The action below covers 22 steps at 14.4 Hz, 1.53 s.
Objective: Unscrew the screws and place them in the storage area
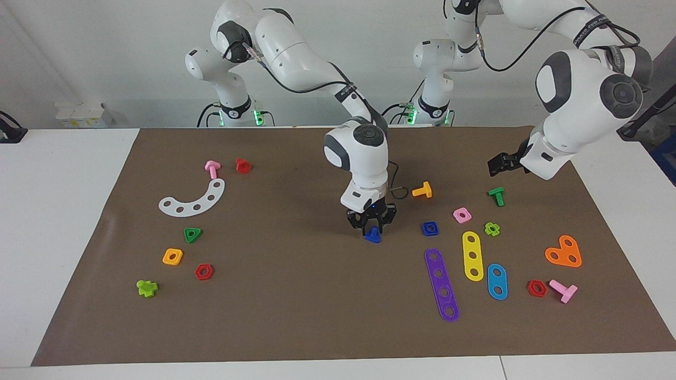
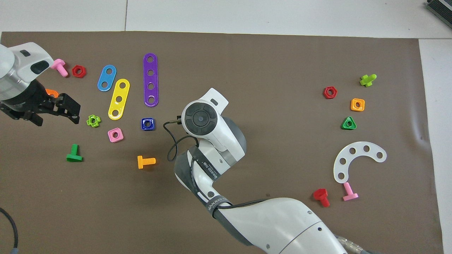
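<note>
1. The right gripper (image 1: 372, 228) is down at the middle of the brown mat (image 1: 296, 316), its fingers part open and still closing around the blue screw (image 1: 373, 236), which sits on the mat; the grip is not yet made, and the fingertips are hard to read.
2. The blue square nut (image 1: 430, 228) lies beside the screw, toward the left arm's end.
3. The left gripper (image 1: 499, 164) hangs raised over the green bolt (image 1: 496, 195), fingers apart and empty.
4. The storage area lies toward the right arm's end: white curved strip (image 1: 193, 199), green triangle nut (image 1: 193, 234), orange square nut (image 1: 172, 256), red hexagon nut (image 1: 204, 272).
5. The purple strip (image 1: 441, 284) lies farther from the robots than the blue square nut.
</note>
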Tool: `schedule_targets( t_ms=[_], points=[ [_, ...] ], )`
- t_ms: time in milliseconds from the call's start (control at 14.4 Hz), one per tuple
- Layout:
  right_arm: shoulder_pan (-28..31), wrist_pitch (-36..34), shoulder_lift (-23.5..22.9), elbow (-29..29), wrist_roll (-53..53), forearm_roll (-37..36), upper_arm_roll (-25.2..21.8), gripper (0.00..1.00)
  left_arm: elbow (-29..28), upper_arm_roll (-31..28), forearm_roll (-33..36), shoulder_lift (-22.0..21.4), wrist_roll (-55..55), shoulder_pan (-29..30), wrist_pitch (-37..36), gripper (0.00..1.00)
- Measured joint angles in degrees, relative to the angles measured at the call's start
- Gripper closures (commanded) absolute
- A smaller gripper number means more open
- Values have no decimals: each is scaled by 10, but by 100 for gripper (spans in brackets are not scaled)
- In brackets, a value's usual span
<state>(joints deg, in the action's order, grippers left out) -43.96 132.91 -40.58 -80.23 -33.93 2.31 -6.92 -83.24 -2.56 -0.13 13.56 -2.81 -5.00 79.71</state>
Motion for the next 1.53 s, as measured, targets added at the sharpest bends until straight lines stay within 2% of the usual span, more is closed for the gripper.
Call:
schedule_targets(
  t_ms=[416,555,624,694,763,971,1318,1526],
  points=[
    [-1,0,0,0,0,0,5,53,41,-6,1,0,8,9,-19,0],
    [-2,0,0,0,0,0,5,55,44,-6,1,0,18,17,-1,0],
    [-2,0,0,0,0,0,5,59,45,-6,1,0,19,18,22,0],
    [-2,0,0,0,0,0,5,85,48,-5,1,0,20,18,51,0],
    [-2,0,0,0,0,0,5,100,50,-5,1,0,20,18,76,0],
    [-2,1,0,0,0,0,6,100,51,-4,1,-2,20,18,111,0],
    [4,1,9,11,0,0,3,100,50,-4,1,-2,20,18,116,0],
    [47,-40,62,8,22,0,-3,100,49,-3,1,-2,20,18,119,0]
  ],
)
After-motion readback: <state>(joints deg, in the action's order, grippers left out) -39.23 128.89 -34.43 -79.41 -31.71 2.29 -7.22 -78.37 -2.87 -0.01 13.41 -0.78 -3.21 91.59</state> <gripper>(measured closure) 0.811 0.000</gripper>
